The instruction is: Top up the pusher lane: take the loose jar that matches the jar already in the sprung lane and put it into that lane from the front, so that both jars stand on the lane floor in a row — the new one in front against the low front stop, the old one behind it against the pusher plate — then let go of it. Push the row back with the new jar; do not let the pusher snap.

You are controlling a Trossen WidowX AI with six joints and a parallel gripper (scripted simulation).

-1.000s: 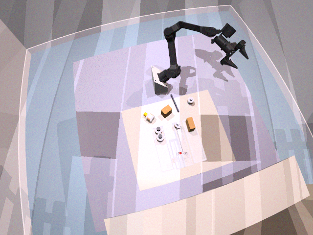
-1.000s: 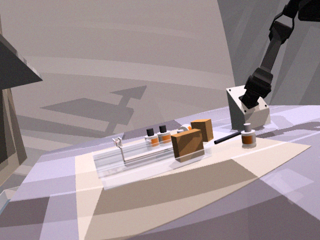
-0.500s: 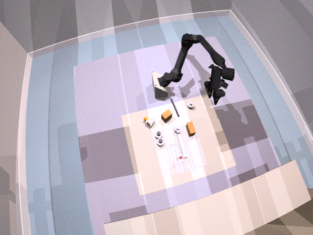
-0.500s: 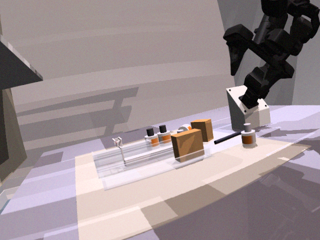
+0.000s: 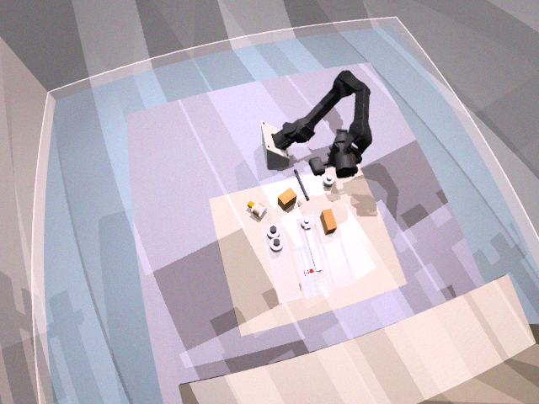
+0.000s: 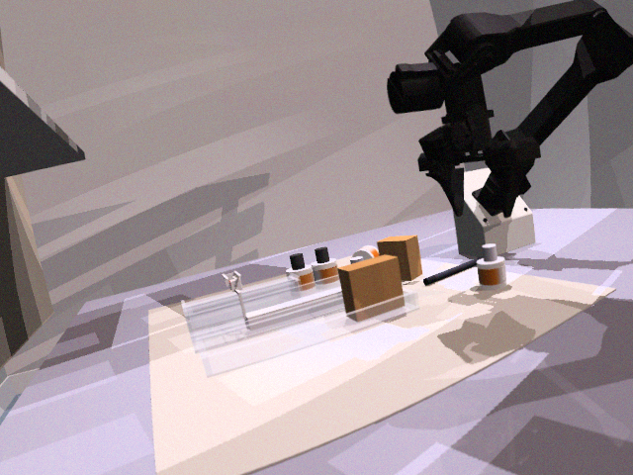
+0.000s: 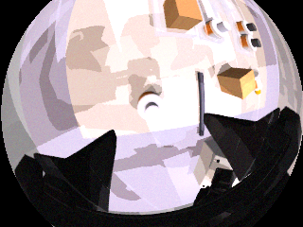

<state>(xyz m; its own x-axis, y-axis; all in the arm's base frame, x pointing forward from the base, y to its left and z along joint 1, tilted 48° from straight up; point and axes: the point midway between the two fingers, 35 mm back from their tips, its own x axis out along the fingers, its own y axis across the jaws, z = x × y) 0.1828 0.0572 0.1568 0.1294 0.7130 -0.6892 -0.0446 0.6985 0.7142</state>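
The loose jar, white with an orange label and grey cap, stands upright near the mat's robot-side edge. A matching grey-capped jar stands at the robot-side end of the clear sprung lane; the orange box mostly hides it in the exterior view. A thin rod runs along the lane to a red mark at the far end. The pusher plate and front stop are too faint to make out. My gripper is open and empty, pointing down above the loose jar's height, its fingertips not around it.
Two black-capped jars stand in the neighbouring lane. An orange box stands on the lane's other side. Another box, a dark rod and a tipped yellow-capped jar lie robot-side.
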